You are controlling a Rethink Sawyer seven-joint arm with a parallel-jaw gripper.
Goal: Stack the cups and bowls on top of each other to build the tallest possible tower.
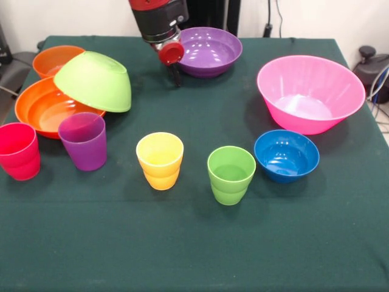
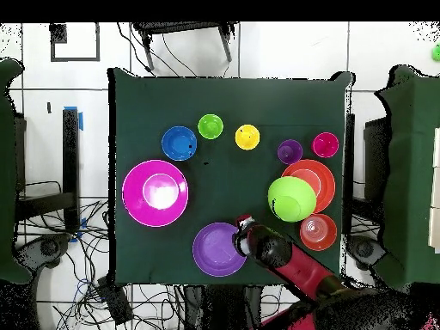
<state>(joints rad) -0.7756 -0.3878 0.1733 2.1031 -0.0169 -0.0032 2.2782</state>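
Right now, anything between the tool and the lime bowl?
Nothing visible. The tool sits by the purple bowl; the lime bowl lies tilted upside down on the big orange bowl's rim, with bare cloth between them. The cups stand nearer the camera in the front view, off that line.

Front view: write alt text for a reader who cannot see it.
A lime green plastic bowl lies tipped, mouth down, on the rim of a large orange bowl at the left of a green-clothed table. The robot's gripper hangs beside an upright purple bowl. Pink, small blue and small orange bowls and four cups stand unstacked.
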